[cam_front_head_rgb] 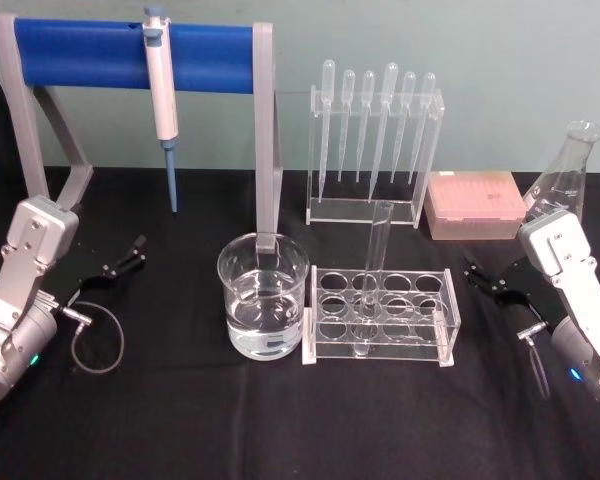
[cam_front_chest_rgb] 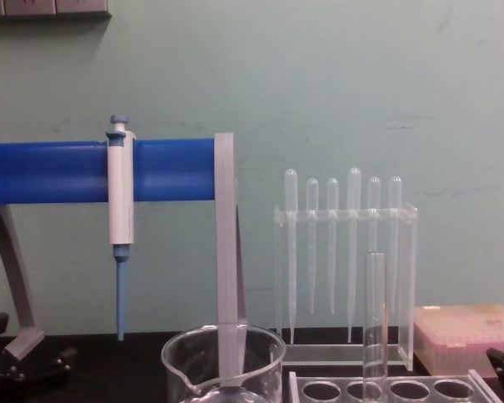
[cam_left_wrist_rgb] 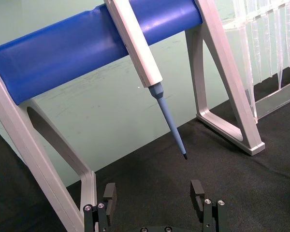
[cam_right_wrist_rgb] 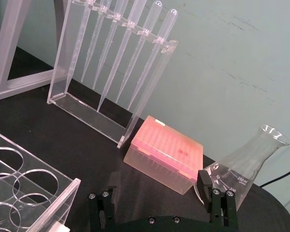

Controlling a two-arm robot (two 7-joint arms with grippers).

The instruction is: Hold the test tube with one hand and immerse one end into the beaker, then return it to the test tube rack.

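Note:
The test tube stands upright in a middle hole of the clear acrylic rack; the chest view shows the test tube rising above the rack. Left of the rack is the beaker, partly filled with clear liquid, and its rim is low in the chest view. My left gripper hovers open at the far left, well away from the beaker, and nothing lies between its fingers. My right gripper is open right of the rack, holding nothing, with its fingers pointing toward the tip box.
A blue-barred grey stand holding a pipettor spans the back left. A clear rack of plastic pipettes, a pink tip box and an Erlenmeyer flask line the back right. A cable loop lies near the left arm.

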